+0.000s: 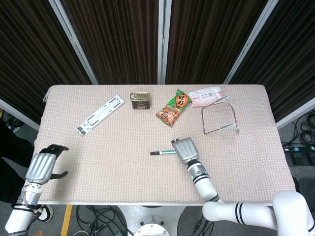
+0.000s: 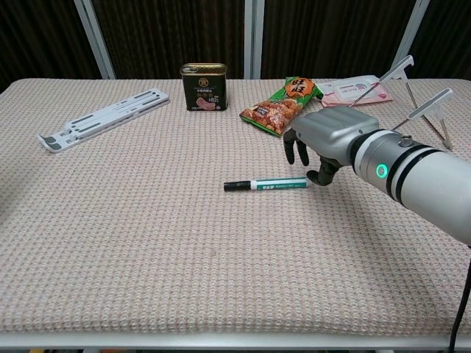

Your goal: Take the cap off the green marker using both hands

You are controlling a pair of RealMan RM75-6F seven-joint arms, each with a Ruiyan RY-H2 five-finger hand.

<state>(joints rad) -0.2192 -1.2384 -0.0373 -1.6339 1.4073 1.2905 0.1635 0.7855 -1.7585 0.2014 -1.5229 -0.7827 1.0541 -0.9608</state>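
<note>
The green marker lies flat near the table's middle, black cap end pointing left; the head view shows this marker too. My right hand hovers just over the marker's right end, fingers apart and pointing down, holding nothing. In the head view the right hand covers that end of the pen. My left hand hangs over the table's front left part, fingers spread and empty; the chest view does not show it.
At the back stand a white folding stand, a tin can, a snack bag, a pink wipes pack and a wire rack. The table has a woven beige cover.
</note>
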